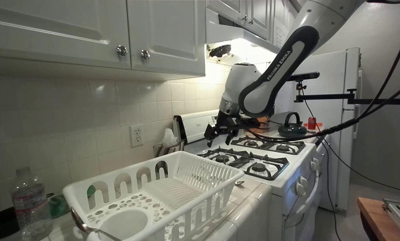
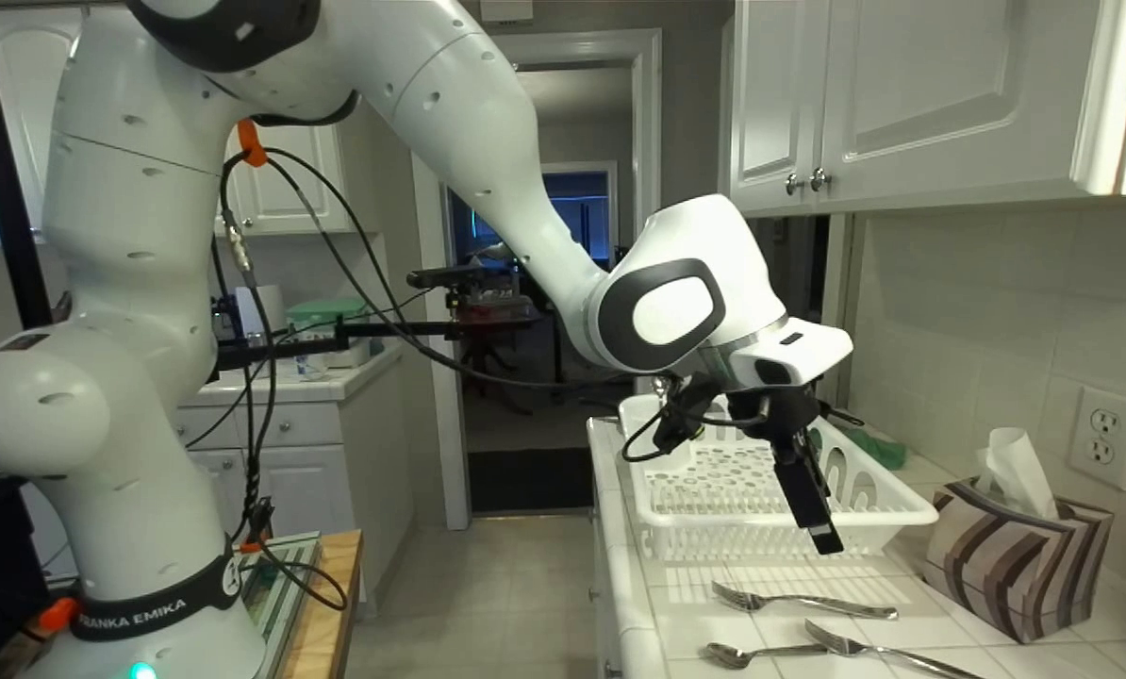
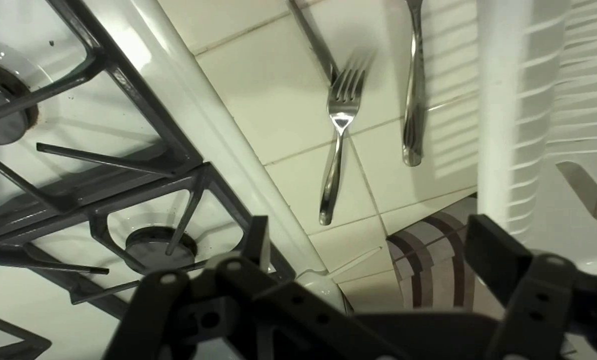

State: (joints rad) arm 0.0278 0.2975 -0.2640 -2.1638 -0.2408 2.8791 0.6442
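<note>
My gripper point(image 3: 368, 227) stands open above the counter, fingers wide apart with nothing between them. In an exterior view the gripper point(image 1: 219, 140) hangs over the counter beside the stove's left edge, beyond the dish rack. Below it in the wrist view, a silver fork point(image 3: 332, 175) lies on the white tiles, tines upward in the picture. Another fork point(image 3: 413, 100) lies to its right, its tines out of frame. A spoon point(image 2: 737, 655) shows in an exterior view, its handle end near the fork's tines. A striped tissue box point(image 2: 1016, 566) stands by the wall.
A white dish rack point(image 2: 789, 519) sits beside the cutlery; a spoon point(image 1: 82, 225) rests on its rim. The gas stove point(image 1: 297, 164) has raised black grates. A dark kettle point(image 1: 291, 130) stands beyond. A plastic bottle point(image 1: 30, 204) is left of the rack. Cabinets point(image 1: 166, 33) hang above.
</note>
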